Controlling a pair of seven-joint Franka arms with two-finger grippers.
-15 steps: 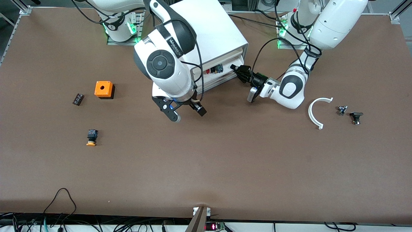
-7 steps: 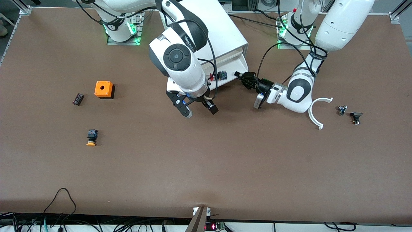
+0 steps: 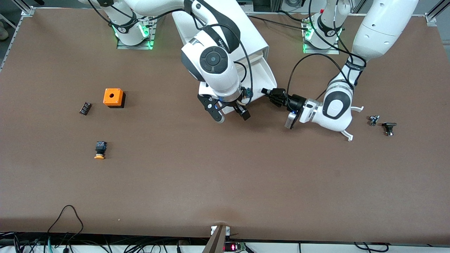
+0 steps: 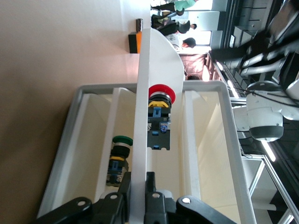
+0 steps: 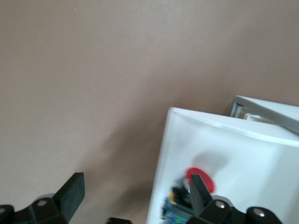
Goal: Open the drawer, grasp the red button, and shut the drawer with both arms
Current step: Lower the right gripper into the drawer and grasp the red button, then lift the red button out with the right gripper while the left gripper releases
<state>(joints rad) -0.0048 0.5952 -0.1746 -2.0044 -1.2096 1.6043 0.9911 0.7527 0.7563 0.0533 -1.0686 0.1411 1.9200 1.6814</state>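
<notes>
Round red-capped button (image 4: 161, 93) in white plastic drawer (image 4: 140, 116)

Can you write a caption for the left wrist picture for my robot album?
Left gripper shut on the drawer front, red button and a green-capped button inside.

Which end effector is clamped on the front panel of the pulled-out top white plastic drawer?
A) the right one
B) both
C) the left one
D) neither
C: the left end effector is shut on the top white plastic drawer's front panel, while the right end effector hangs open over the drawer's front edge.
</notes>
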